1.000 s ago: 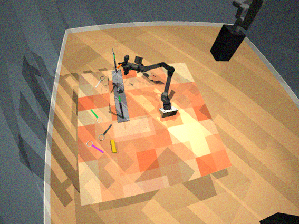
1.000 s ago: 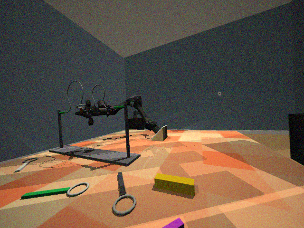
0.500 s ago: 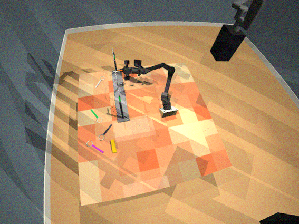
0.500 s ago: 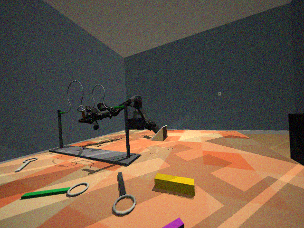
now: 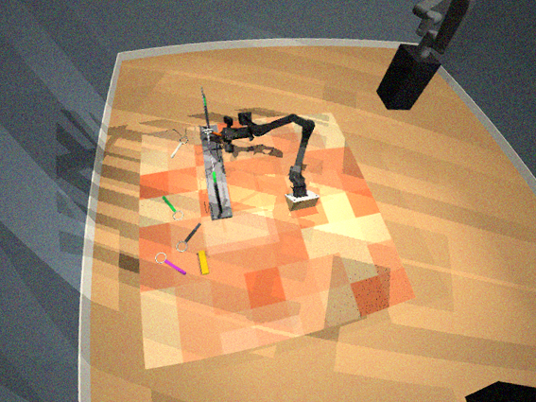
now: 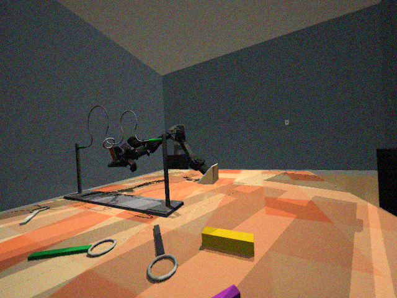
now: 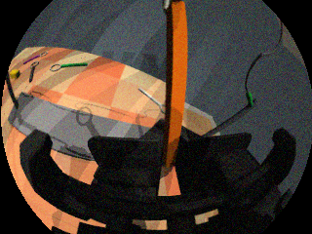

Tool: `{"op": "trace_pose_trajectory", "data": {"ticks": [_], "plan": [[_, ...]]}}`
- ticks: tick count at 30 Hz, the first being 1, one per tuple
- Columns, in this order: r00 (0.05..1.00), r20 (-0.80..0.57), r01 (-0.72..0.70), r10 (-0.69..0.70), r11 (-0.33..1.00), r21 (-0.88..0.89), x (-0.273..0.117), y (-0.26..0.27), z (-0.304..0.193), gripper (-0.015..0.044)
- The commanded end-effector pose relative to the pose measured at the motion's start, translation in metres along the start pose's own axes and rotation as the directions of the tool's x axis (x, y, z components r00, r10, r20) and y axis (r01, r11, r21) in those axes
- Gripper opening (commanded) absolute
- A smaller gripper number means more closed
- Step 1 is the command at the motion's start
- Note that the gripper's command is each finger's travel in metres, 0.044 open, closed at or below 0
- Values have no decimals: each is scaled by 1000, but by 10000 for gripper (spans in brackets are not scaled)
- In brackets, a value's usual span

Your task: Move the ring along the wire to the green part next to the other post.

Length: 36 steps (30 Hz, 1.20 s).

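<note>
My gripper (image 5: 221,136) (image 7: 165,122) is shut on the orange handle (image 6: 113,155) (image 7: 176,73), which points up out of the fingers in the wrist view. The ring (image 6: 103,143) is at the handle's upper end, at the low dip of the grey wire (image 6: 97,105) between its two arches. The wire appears to pass through the ring; whether they touch is too small to tell. One green part (image 6: 82,147) (image 5: 204,100) (image 7: 251,98) is by the far post (image 6: 79,169). The other green part (image 6: 154,139) (image 5: 213,177) is by the near post (image 6: 165,179).
The posts stand on a grey base (image 6: 134,205). Loose rings with white (image 5: 177,149), green (image 5: 170,204) (image 6: 61,251), dark (image 5: 192,234) (image 6: 158,240) and purple (image 5: 175,266) handles and a yellow block (image 5: 203,262) (image 6: 227,240) lie on the table.
</note>
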<state>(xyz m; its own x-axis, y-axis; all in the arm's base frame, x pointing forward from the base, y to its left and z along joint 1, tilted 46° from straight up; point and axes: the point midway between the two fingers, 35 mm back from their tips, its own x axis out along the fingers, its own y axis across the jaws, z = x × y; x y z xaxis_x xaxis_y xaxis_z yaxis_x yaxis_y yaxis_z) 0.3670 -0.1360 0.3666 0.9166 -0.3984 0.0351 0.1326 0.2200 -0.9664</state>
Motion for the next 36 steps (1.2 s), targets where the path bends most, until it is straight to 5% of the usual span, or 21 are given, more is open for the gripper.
{"op": "trace_pose_trajectory", "data": {"ticks": [1, 18, 36], "plan": [[999, -12, -47, 49, 996, 82, -2, 15, 0, -150], [980, -14, -184, 199, 924, 335, -15, 63, 11, -150], [969, -5, -224, 248, 883, 413, -24, 88, 22, -150]]}}
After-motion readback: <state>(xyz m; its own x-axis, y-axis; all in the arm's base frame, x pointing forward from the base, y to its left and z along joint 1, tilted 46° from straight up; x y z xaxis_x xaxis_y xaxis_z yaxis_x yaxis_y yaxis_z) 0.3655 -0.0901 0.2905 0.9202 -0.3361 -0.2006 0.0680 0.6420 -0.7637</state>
